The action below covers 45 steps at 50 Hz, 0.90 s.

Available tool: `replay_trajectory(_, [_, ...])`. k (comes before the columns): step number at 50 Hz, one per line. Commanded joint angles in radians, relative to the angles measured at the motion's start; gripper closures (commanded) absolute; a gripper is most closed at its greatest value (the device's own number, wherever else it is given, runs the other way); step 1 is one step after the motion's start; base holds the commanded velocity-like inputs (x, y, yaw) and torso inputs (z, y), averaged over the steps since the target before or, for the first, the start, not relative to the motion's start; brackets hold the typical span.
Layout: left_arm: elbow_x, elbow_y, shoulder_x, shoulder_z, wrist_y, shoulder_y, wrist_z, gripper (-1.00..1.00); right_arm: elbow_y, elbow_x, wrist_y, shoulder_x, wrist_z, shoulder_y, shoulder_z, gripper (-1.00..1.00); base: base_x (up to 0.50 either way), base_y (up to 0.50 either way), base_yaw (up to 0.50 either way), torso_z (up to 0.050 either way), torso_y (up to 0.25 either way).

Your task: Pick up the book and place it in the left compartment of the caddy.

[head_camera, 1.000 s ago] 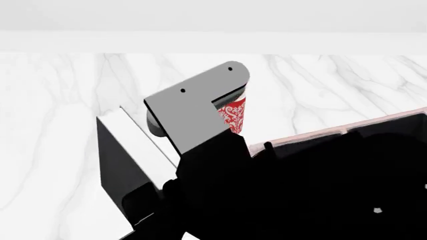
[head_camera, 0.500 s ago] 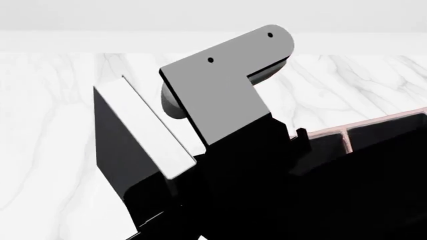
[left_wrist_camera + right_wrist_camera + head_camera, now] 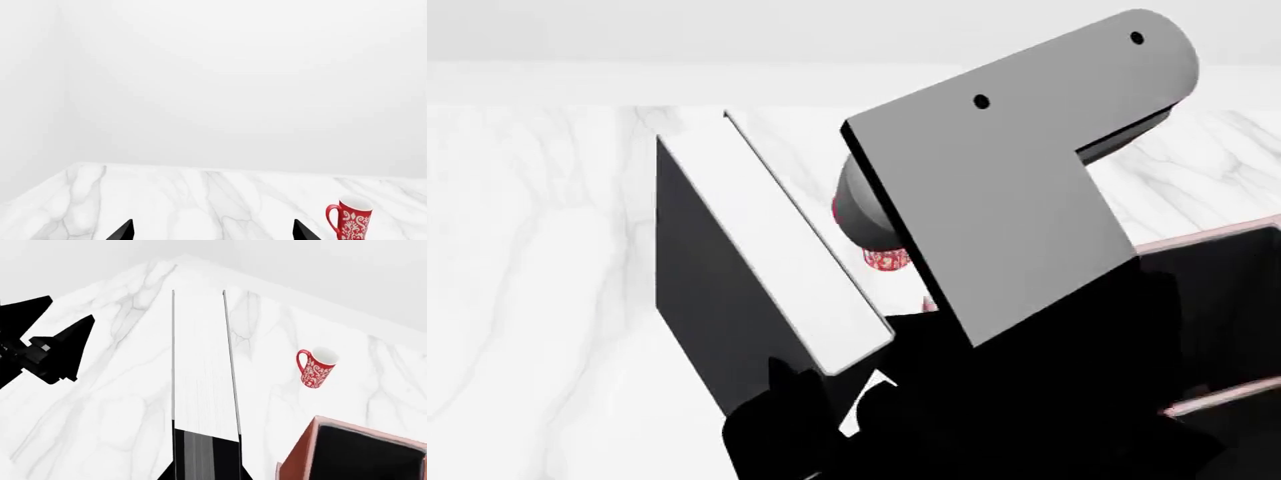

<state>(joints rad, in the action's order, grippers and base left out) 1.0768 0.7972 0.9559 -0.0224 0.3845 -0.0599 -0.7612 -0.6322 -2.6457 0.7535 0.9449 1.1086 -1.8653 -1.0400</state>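
Book held aloft beside the caddy

The right gripper (image 3: 205, 460) pinches the black book (image 3: 741, 290), tilted above the marble table (image 3: 534, 250), left of the caddy (image 3: 360, 452), whose visible black interior holds nothing. The left gripper's (image 3: 210, 232) fingertips sit spread. A red mug (image 3: 317, 367) stands beyond.

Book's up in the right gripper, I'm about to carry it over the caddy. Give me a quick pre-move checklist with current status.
1. Right gripper clamped on the book: ok, its fingers flank the lower end in the right wrist view.
2. Book off the table: ok, it is held tilted in the air.
3. Caddy located: ok, its reddish corner sits beside the book.
4. Left compartment free to receive: cannot tell, the arm hides it in the head view.
5. Red mug out of the path: ok, upright and beyond the caddy.
6. Left gripper clear: ok, open, empty, over bare marble.
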Motion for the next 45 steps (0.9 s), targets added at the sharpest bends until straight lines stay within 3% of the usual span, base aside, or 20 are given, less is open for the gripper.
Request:
replay_trajectory(1, [-0.002, 0.001, 0.001, 0.000, 0.001, 0.001, -0.002, -1.00, -0.011, -0.036, 0.027, 0.081, 0.043, -0.059, 0.028, 1.00, 0.00, 0.00, 0.00, 0.000, 0.000])
replay_trajectory(45, [-0.010, 0.004, -0.003, 0.011, 0.010, -0.005, -0.009, -1.00, 0.048, -0.071, 0.134, 0.275, 0.032, -0.071, 0.063, 1.00, 0.00, 0.00, 0.00, 0.000, 0.001])
